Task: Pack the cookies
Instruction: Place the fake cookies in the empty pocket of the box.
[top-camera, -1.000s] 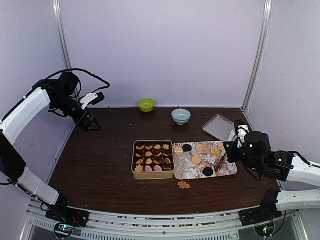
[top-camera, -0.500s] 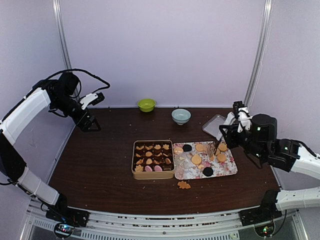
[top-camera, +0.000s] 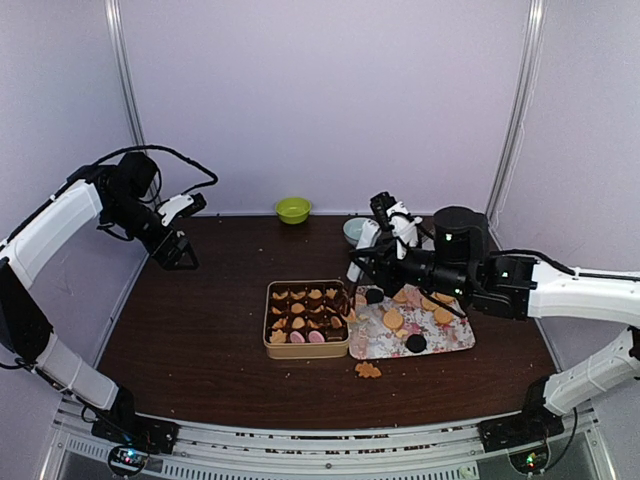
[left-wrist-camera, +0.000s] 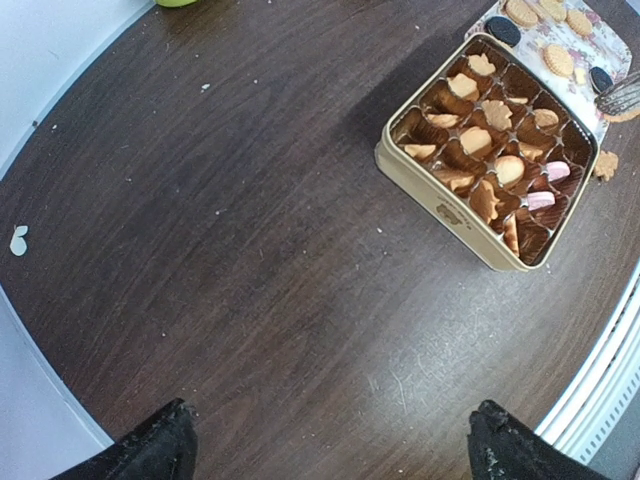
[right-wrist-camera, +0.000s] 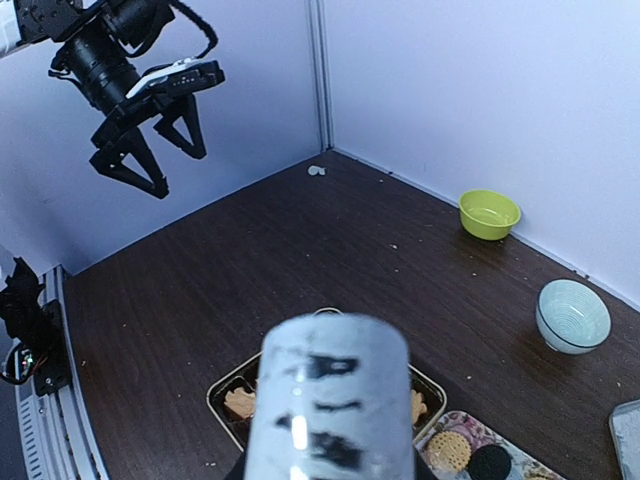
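My hand (left-wrist-camera: 335, 442) hangs wide open above the dark worktop (left-wrist-camera: 250, 250); the tan tin (left-wrist-camera: 440, 208) of cookies (left-wrist-camera: 510, 170) sits upper right, beside a floral tray (left-wrist-camera: 612, 40).

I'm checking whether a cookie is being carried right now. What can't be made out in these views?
- Top view: the right pincer is dark and small, so whether it holds anything is unclear.
- Right wrist view: a blurred pale cylinder at the lens hides that pincer's fingers and much of the tin.
- Left wrist view: the tray is cut off by the top edge.
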